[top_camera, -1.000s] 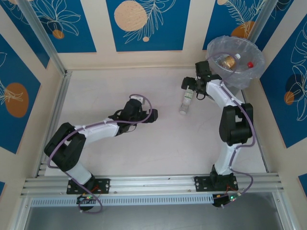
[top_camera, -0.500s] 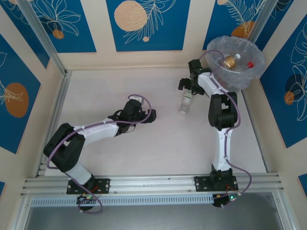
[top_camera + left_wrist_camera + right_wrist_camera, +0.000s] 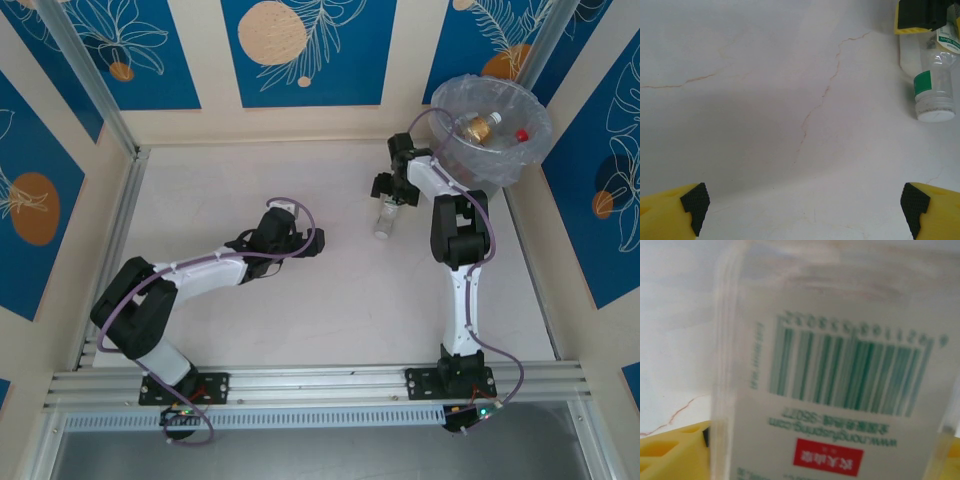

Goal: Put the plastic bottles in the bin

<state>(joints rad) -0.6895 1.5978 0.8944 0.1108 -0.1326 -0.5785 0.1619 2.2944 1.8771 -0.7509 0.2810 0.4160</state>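
Clear bottle [image 3: 385, 222] lying on the pale surface [image 3: 250, 170] just beside the bin [image 3: 510, 165], the right pincer [image 3: 391, 195] at its far end

The surface is bare and faintly veined, with wide open room between the two arms and across its left half; a metal rail [image 3: 108, 255] runs down its left edge and a second rail [image 3: 320, 385] along the near edge. The bin stands in the far right corner, round and lined with a crinkly clear bag, holding a gold-bodied bottle [image 3: 480, 126] and a red-capped bottle [image 3: 520, 133]. The left pincer [image 3: 803, 202] hangs released, jaws wide, near mid-surface, well apart from the lying bottle. That bottle is transparent, with a white label, green barcode, small red block and a white cap pointing to the near side; the right pincer's yellow fingers [image 3: 670, 452] flank it, though whether they clench it I cannot tell
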